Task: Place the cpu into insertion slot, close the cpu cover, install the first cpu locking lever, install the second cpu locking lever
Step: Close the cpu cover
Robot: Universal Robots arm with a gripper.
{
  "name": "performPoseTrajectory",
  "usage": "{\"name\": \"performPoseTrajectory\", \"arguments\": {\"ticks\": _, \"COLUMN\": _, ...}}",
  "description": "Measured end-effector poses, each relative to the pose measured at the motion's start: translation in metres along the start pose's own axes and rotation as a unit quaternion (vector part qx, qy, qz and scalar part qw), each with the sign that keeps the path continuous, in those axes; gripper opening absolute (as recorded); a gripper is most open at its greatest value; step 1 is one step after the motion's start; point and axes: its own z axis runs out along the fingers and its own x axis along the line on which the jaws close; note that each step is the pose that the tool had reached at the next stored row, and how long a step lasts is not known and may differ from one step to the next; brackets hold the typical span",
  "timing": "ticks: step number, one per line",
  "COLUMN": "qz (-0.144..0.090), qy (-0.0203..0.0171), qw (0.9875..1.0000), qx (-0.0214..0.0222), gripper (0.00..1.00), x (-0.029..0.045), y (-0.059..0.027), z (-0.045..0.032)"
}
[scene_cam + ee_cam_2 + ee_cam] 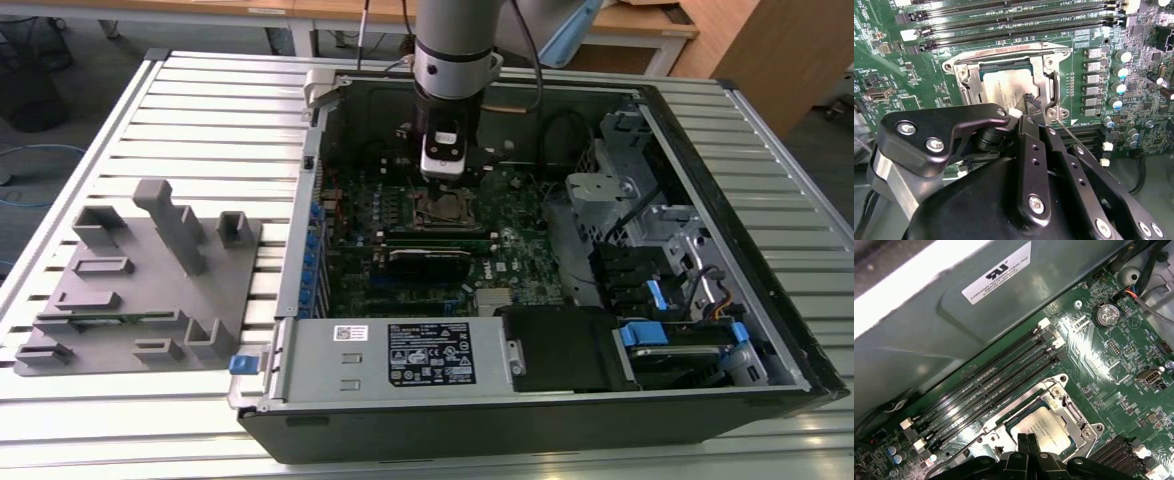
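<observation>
Past the power supply (400,355), at its 12 o'clock in the exterior view, the cpu (1006,85) is already sitting in the slot (949,66), and the cover (970,85) looks down over it. The gripper (1029,101) has its fingers together, tip at the cover's edge. One thin lever (1074,134) looks loose to me, so I'd say the levers are still to do.

- A silver-grey cylindrical arm tube (454,40) is seen in the exterior view, ending in a darker wrist section (441,105).
- A white boxy module (445,152) is mounted below it.
- A black cable (531,60) is run alongside, apparently belonging to the arm.
- The black matte gripper (1027,440) is built of flat linkage bars, fastened with silver round-head screws (934,145); a brushed metal band (885,172) is fitted beside them.
</observation>
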Motion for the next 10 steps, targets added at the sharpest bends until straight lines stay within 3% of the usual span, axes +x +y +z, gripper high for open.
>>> {"name": "performPoseTrajectory", "arguments": {"ticks": 10, "qz": -0.001, "qy": 0.0, "qw": 1.0, "qx": 0.0, "gripper": 0.11, "x": 0.0, "y": 0.0, "z": 0.0}}
